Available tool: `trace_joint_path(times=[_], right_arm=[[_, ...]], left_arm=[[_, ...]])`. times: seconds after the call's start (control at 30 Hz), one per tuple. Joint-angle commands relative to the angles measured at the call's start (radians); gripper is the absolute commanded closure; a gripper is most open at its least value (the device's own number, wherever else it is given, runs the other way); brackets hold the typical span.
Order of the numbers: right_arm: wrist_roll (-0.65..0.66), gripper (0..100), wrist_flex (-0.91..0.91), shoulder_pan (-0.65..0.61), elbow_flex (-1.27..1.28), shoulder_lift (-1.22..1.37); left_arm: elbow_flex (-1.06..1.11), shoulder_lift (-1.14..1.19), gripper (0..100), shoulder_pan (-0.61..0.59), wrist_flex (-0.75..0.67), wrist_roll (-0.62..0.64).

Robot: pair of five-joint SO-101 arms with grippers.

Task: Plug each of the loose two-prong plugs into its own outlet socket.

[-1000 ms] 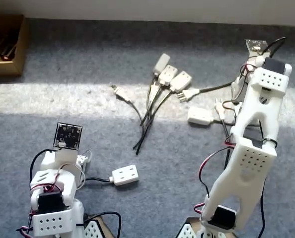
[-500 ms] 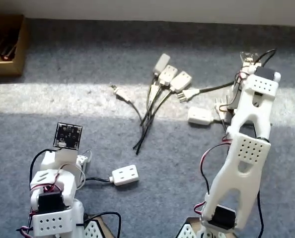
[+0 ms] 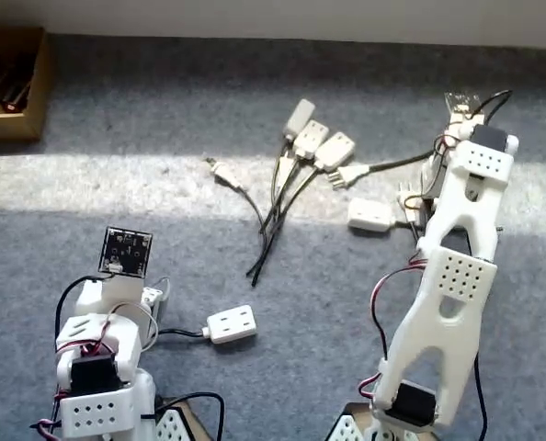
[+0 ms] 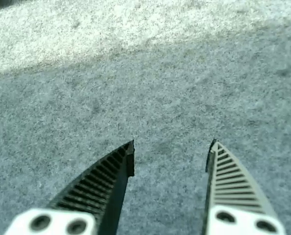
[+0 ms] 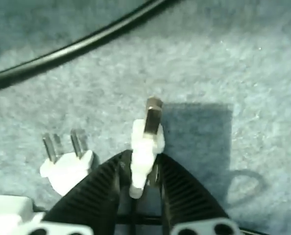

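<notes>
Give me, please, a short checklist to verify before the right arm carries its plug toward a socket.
1. Grip: right pincer shut on held plug: ok.
2. Aim: held plug lined up with a socket: not ok, it faces bare carpet.
3. Spacing: loose plug apart from held plug: ok.
4. Other arm: left pincer open and empty: ok.
5. Target: nearest outlet block free: cannot tell.

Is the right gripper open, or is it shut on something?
Shut. The right gripper clamps a white two-prong plug by its body, with the metal end sticking out ahead.
</notes>
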Motion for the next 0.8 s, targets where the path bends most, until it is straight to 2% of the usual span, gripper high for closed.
trace_joint_path(times=[0.0,0.23,0.47,0.63,0.77], right_arm=[[0.005,99.2,0.010,-0.007,-0.013,0.035],[0.015,99.3,0.196,-0.018,-0.039,0.028],[0.109,99.3,0.206,-0.027,0.002,-0.145],[0.109,99.3,0.206,-0.113,0.124,-0.407],[0.023,99.3,0.206,-0.248,0.357,-0.670]], left_arm=[[0.008,-0.005,76,0.012,-0.015,-0.009],[0.008,-0.005,76,0.012,-0.017,-0.008],[0.005,-0.005,76,0.012,-0.017,-0.008],[0.004,-0.005,76,0.012,-0.017,-0.006],[-0.002,-0.005,76,0.008,-0.011,-0.006]])
